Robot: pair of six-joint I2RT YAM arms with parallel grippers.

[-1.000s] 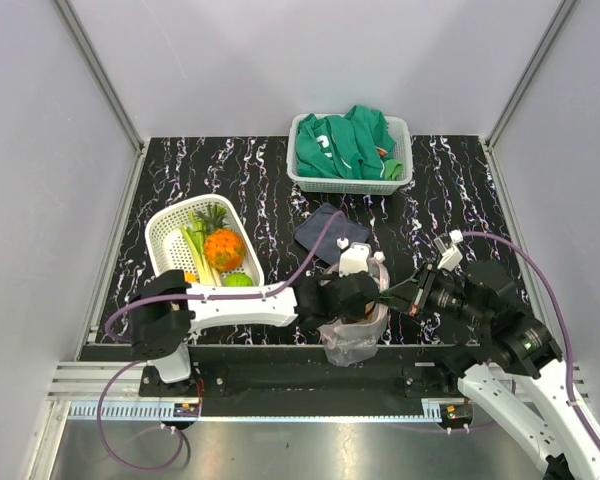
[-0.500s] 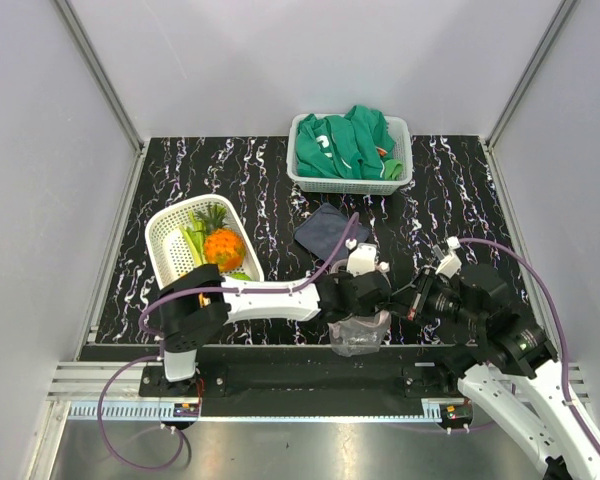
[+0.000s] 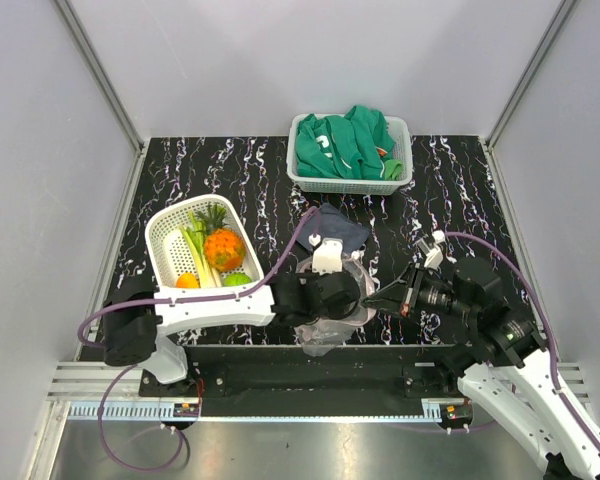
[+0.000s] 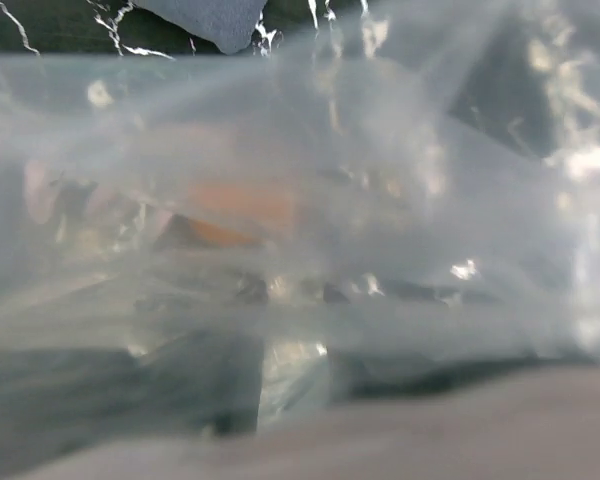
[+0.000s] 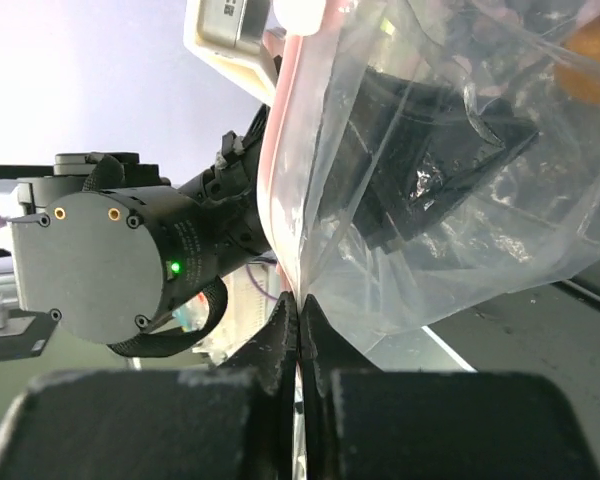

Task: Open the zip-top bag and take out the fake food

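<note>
At the near edge of the surface (image 3: 450, 190), the right gripper (image 5: 298, 312) had its jaws pressed together on the pinkish zip strip (image 5: 280, 150) of the zip-top bag (image 3: 328, 332). The bag hung open at the middle of the near edge, between the two grippers. The left gripper (image 3: 332, 295) reached in from the left and was inside the bag. Its dark fingers (image 5: 410, 170) showed through the clear plastic in the right wrist view, but whether its jaws were wide or narrow could not be told. The left wrist view was filled with blurred plastic. An orange shape (image 4: 240, 205) showed through it, too soft to identify.

To the left and a little farther back stood a white basket (image 3: 163, 232) holding fake food. In it were an orange pineapple (image 3: 224, 249) with a green crown, a pale green leek (image 3: 196, 250) beside it, an orange piece (image 3: 187, 281) and a green round piece (image 3: 237, 279) at the near end.

Just beyond the bag lay a dark grey-blue cloth (image 3: 338, 226), partly covered by the left arm. At the far side of the surface sat a pale basket (image 3: 352, 180) with a green garment (image 3: 340, 145) heaped in it.
</note>
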